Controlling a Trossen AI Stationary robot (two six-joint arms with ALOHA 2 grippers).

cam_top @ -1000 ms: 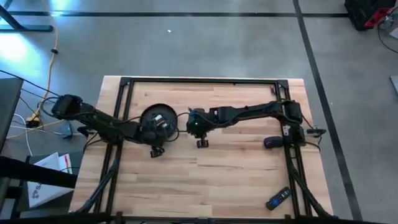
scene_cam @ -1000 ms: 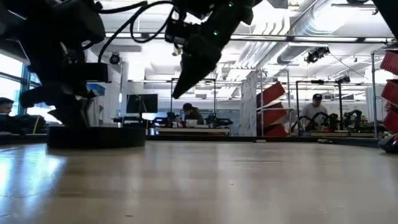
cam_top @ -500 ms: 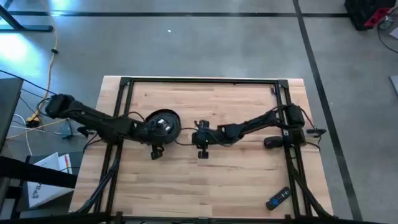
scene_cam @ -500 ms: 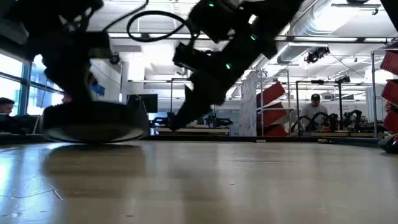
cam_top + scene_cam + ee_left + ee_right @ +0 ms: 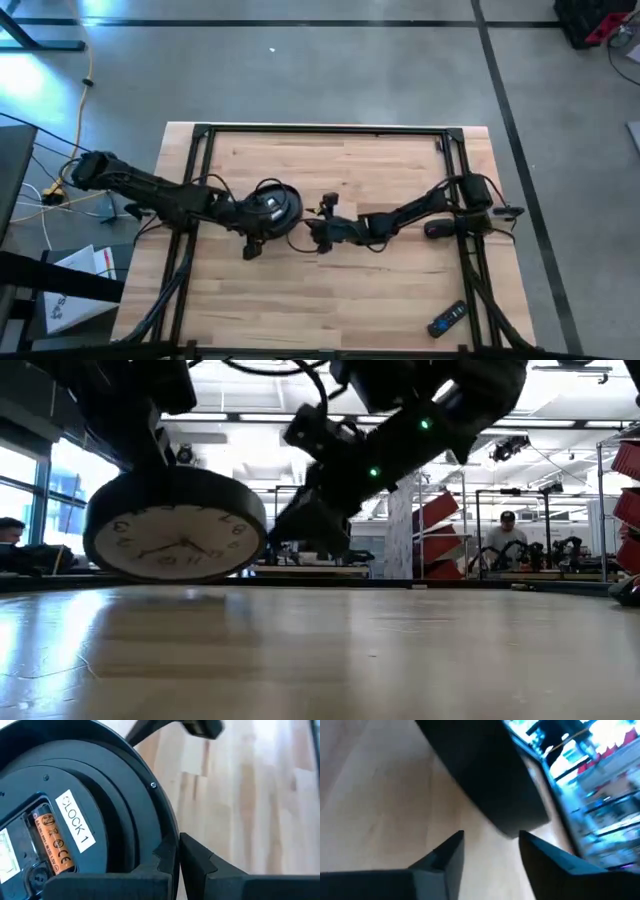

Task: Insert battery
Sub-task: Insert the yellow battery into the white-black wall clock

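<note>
A round black wall clock point(image 5: 274, 205) is tipped up near the table's middle, its white face point(image 5: 175, 540) turned toward the near edge. Its back point(image 5: 85, 820) carries a "CLOCK 1" label, and an orange battery point(image 5: 52, 842) lies in the compartment there. My left gripper point(image 5: 177, 852) is shut on the clock's rim and sits at the clock's left side point(image 5: 254, 214). My right gripper point(image 5: 492, 850) stands open just right of the clock point(image 5: 318, 234). It points at the dark rim point(image 5: 485, 780) with nothing between its fingers. My left gripper pinches the clock's rim point(image 5: 167, 837) between its two fingers, one finger on the back inside the rim and one outside it. The fingers come from the table's left. The clock is held tilted, face to the near edge, its lower rim point(image 5: 170, 578) just at table height.
A black remote point(image 5: 447, 318) lies near the front right corner. A dark rounded object point(image 5: 437, 229) sits by the right arm's base. A black metal frame point(image 5: 320, 130) runs around the table top. Bare wood lies in front of the clock.
My left gripper has moved toward the table's right edge and turned. The clock went from lying flat on the table to tipped up, showing its face to the near edge. My right gripper has come down and toward the near edge, ending close beside the clock.
</note>
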